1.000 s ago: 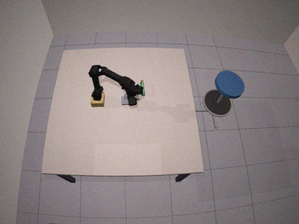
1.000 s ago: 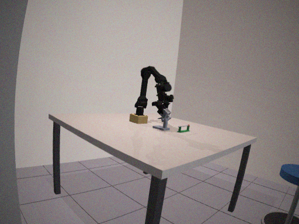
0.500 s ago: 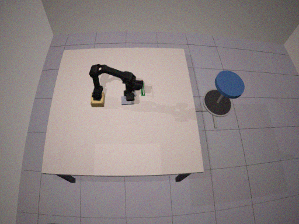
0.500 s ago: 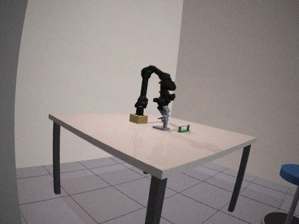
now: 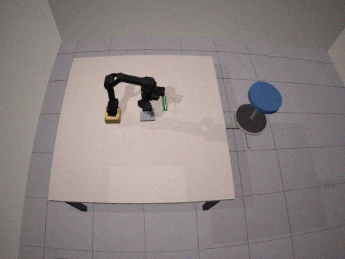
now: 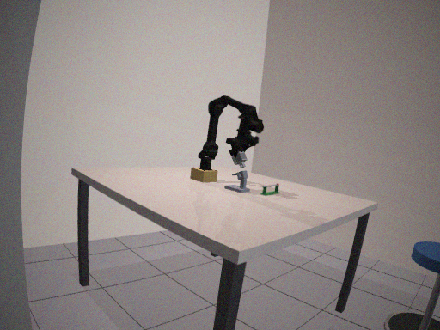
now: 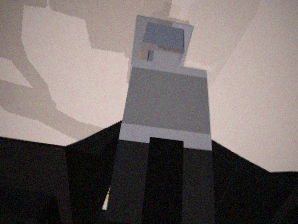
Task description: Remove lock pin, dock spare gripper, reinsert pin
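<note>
Grey mount (image 5: 144,118) (image 6: 243,182) (image 7: 164,36): flat on the surface (image 5: 135,148) (image 6: 172,193), upright post, just below the held load; clear of the pin.
Black fingers (image 6: 233,153): closed on the grey spare gripper (image 6: 239,158) (image 7: 167,100).
Spare gripper: tilted above the mount, visible gap beneath in the exterior view; undocked.
Lock pin (image 5: 165,102) (image 6: 270,186): laid across the green holder (image 5: 163,105) (image 6: 271,193), at two o'clock from the mount in the top view, red end in the exterior view.
Yellow block (image 5: 112,119) (image 6: 204,175): under the arm (image 5: 133,79) (image 6: 212,126), at nine o'clock from the mount in the top view.
</note>
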Tool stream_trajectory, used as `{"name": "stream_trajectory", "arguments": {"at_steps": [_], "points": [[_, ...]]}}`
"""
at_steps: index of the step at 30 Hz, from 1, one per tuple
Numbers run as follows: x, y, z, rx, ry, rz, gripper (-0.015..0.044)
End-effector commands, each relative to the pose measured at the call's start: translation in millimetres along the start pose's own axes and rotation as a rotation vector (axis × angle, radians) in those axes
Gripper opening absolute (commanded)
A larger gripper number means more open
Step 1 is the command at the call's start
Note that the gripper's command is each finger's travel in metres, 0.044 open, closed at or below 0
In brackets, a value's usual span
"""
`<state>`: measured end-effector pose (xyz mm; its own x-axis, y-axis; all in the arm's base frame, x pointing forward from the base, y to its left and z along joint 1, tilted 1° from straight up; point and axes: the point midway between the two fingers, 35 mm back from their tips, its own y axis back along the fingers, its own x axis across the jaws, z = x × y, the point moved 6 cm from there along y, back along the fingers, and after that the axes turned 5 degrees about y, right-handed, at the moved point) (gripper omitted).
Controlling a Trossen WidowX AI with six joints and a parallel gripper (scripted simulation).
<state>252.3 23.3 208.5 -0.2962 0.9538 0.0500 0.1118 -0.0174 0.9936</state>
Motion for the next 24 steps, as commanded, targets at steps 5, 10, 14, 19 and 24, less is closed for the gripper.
{"name": "stream_trajectory", "arguments": {"at_steps": [5, 10, 14, 19, 24], "points": [[12, 13, -10, 0.084, 0.004, -0.05, 0.0], [12, 12, -10, 0.102, 0.0, -0.05, 0.0], [10, 6, -5, 0.13, -0.017, -0.036, 0.0], [9, 2, 0, 0.147, -0.026, -0.028, 0.0], [9, -2, 6, 0.158, -0.033, -0.023, 0.0]]}}
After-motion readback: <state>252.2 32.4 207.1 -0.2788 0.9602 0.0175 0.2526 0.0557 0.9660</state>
